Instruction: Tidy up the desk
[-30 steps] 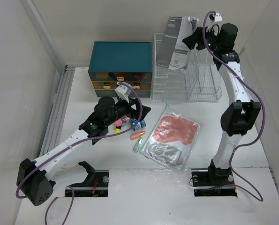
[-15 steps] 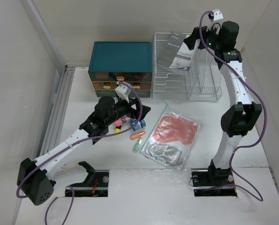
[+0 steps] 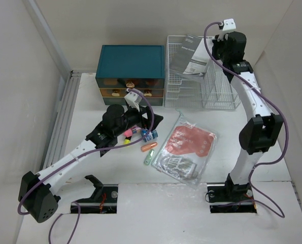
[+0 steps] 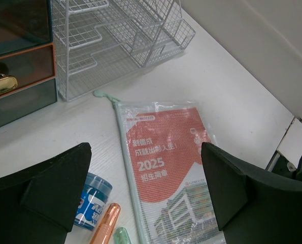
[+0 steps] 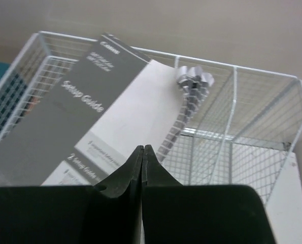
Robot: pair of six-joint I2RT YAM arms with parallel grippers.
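Note:
The white desk (image 3: 85, 104) holds a zip mesh pouch (image 3: 186, 147) with red printed paper inside, also in the left wrist view (image 4: 166, 157). My left gripper (image 3: 153, 122) hovers open (image 4: 144, 168) over the pouch's left edge, with nothing between its fingers. Below it lie a blue jar (image 4: 92, 195), an orange pen (image 4: 105, 223) and a green pen (image 4: 123, 236). My right gripper (image 3: 216, 43) is raised above the white wire rack (image 3: 183, 91), shut and empty (image 5: 142, 148). A grey setup guide booklet (image 5: 85, 117) leans inside the rack (image 5: 242, 147), free of the fingers.
A teal drawer chest (image 3: 131, 63) stands at the back left beside the rack. A wire section forms the right side of the rack. Yellow and pink highlighters (image 3: 128, 133) lie under the left arm. Pale walls close in the desk.
The right gripper let go of the grey booklet, which settled lower into the wire rack, then drew back slightly and shut. The left arm has not moved.

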